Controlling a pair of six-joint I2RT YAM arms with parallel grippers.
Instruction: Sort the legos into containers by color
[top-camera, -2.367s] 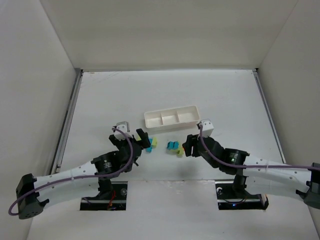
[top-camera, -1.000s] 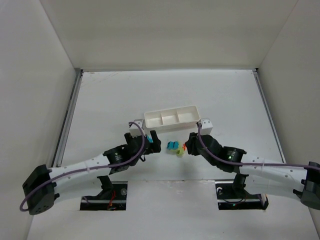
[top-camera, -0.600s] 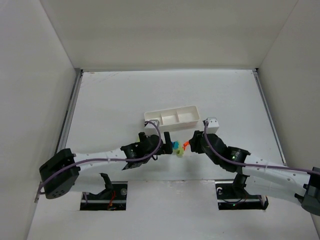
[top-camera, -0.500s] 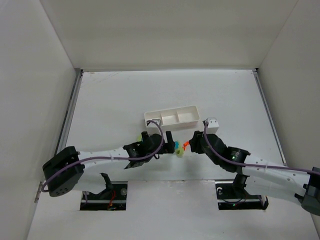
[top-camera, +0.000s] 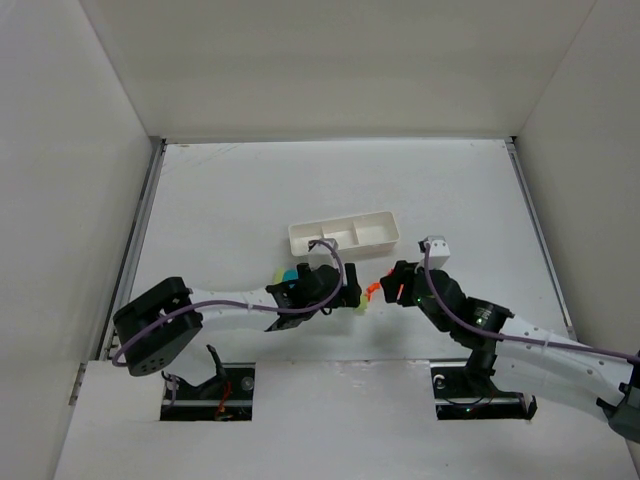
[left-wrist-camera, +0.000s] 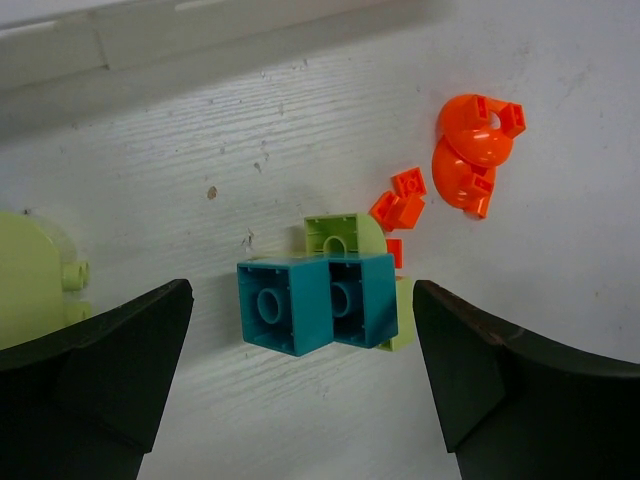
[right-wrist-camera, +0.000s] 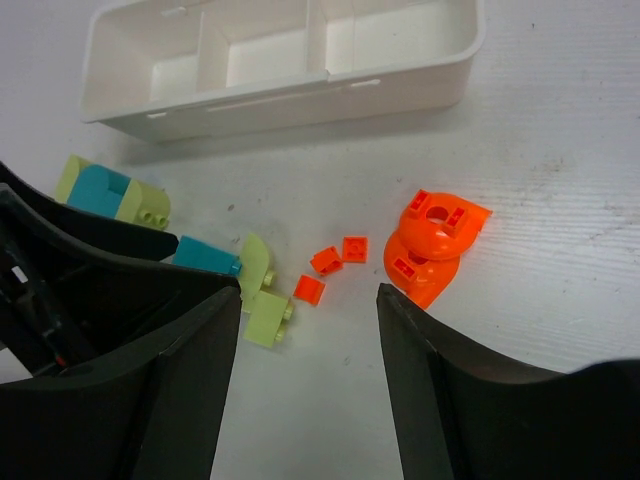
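Observation:
The legos lie in front of the white three-compartment tray (top-camera: 340, 235), whose compartments look empty in the right wrist view (right-wrist-camera: 280, 60). In the left wrist view, two joined cyan bricks (left-wrist-camera: 315, 302) sit between my open left gripper's (left-wrist-camera: 300, 350) fingers, on the table, with yellow-green bricks (left-wrist-camera: 340, 232) touching them. Small orange bricks (left-wrist-camera: 400, 205) and two curved orange pieces (left-wrist-camera: 475, 150) lie just beyond. My right gripper (right-wrist-camera: 310, 340) is open and empty above the small orange bricks (right-wrist-camera: 335, 260); the curved orange pieces (right-wrist-camera: 430, 245) are at its right finger.
A separate yellow-green and cyan cluster (right-wrist-camera: 105, 195) lies left of the pile, near the tray's left end. My left arm's black gripper (right-wrist-camera: 60, 290) fills the lower left of the right wrist view. The two grippers (top-camera: 345, 290) (top-camera: 395, 285) are close together.
My left arm has reached rightward from the left-hand cluster to the middle pile, its open jaws now either side of the cyan bricks. My right gripper has drawn back slightly to the right.

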